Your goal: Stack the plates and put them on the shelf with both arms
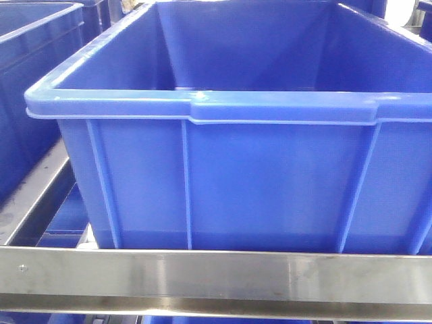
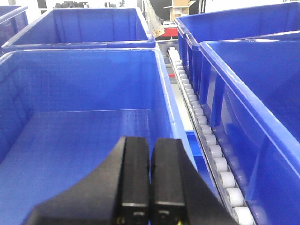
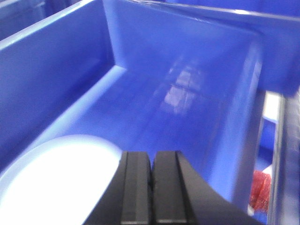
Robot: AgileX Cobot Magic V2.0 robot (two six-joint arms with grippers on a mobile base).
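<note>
A plate [image 3: 56,176], seemingly, lies inside the crate [image 3: 154,84]

The left gripper [image 2: 150,187] has its two black fingers pressed together, with no gap between them. The right gripper [image 3: 152,187] is closed in the same way, holding nothing.

Both the left gripper [image 2: 150,180] and the right gripper [image 3: 152,187] show matte black, blocky jaws widening into flared black housings behind them.
</note>
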